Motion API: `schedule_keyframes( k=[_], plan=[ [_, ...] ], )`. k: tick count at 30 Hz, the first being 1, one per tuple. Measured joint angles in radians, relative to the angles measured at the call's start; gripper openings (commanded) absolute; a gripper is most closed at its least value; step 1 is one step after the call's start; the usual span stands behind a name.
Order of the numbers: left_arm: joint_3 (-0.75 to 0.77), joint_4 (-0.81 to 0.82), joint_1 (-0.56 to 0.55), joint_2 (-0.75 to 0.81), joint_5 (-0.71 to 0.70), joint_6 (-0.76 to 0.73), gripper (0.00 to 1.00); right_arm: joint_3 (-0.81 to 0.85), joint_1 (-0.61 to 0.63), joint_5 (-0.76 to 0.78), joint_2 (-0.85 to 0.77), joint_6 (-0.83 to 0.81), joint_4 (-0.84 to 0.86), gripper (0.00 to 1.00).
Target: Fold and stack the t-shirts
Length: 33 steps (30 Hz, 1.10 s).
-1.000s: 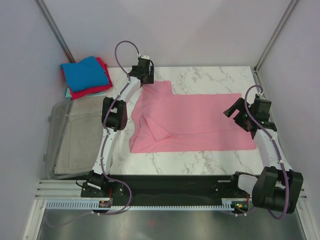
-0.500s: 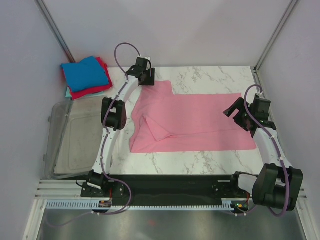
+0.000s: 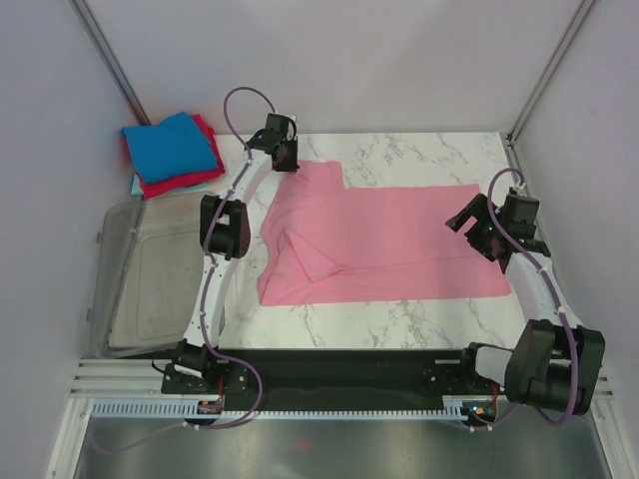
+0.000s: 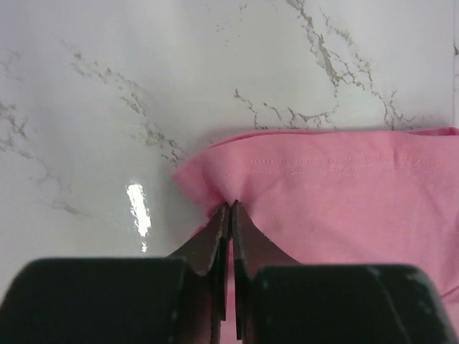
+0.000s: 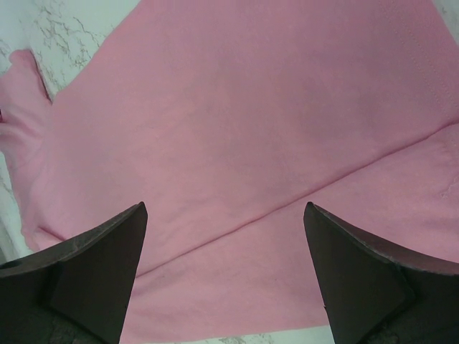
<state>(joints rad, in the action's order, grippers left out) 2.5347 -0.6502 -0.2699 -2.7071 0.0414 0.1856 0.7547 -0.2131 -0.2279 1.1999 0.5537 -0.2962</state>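
Note:
A light pink t-shirt lies spread on the marble table, its left part folded over itself. My left gripper is at the shirt's far left corner. In the left wrist view the left gripper is shut, pinching the hemmed pink t-shirt at its corner. My right gripper hovers over the shirt's right end. Seen from the right wrist, that right gripper is open wide with only flat pink t-shirt below it. Folded t-shirts are stacked at the far left: blue on red on pale teal.
A clear plastic tub stands at the left of the table, just in front of the stack. Bare marble shows behind the pink shirt and along the near edge. Grey walls close in both sides.
The left gripper has shifted slightly at the shirt's far corner and closed on the cloth. The right arm has hardly moved.

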Motion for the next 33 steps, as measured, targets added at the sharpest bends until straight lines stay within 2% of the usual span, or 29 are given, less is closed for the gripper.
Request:
schedule_keyframes(
  k=[4,9,10,12,13,16,24,27,28,33],
  plan=[
    [-0.023,0.032,-0.003,0.003,0.027,0.0,0.02,0.025,0.0,0.019,0.034,0.008,0.013,0.98],
    [-0.137,0.115,-0.008,0.059,0.043,0.002,0.02,0.203,0.0,0.083,0.214,-0.001,0.012,0.96],
    [-0.169,0.13,-0.009,0.076,0.041,0.002,0.28,0.243,0.001,0.1,0.255,-0.003,0.016,0.96],
    [-0.248,0.169,-0.01,0.119,0.035,0.004,0.59,0.31,0.001,0.124,0.315,-0.005,0.016,0.96],
    [-0.286,0.187,-0.01,0.144,0.019,0.001,0.8,0.338,0.001,0.133,0.342,-0.004,0.019,0.96],
    [-0.312,0.208,-0.011,0.171,-0.024,-0.006,1.0,0.37,0.002,0.145,0.38,0.0,0.038,0.96],
    [-0.241,0.21,0.027,0.152,-0.017,-0.002,0.99,0.371,0.008,0.149,0.415,0.006,0.061,0.96],
    [-0.18,0.204,0.042,0.115,0.008,0.0,0.93,0.362,0.008,0.146,0.421,0.009,0.076,0.96],
    [-0.147,0.201,0.046,0.093,0.024,0.003,0.88,0.358,0.008,0.146,0.422,0.01,0.079,0.96],
    [-0.074,0.161,0.048,0.02,0.109,0.017,0.81,0.349,0.008,0.145,0.422,0.01,0.081,0.96]
  ],
)
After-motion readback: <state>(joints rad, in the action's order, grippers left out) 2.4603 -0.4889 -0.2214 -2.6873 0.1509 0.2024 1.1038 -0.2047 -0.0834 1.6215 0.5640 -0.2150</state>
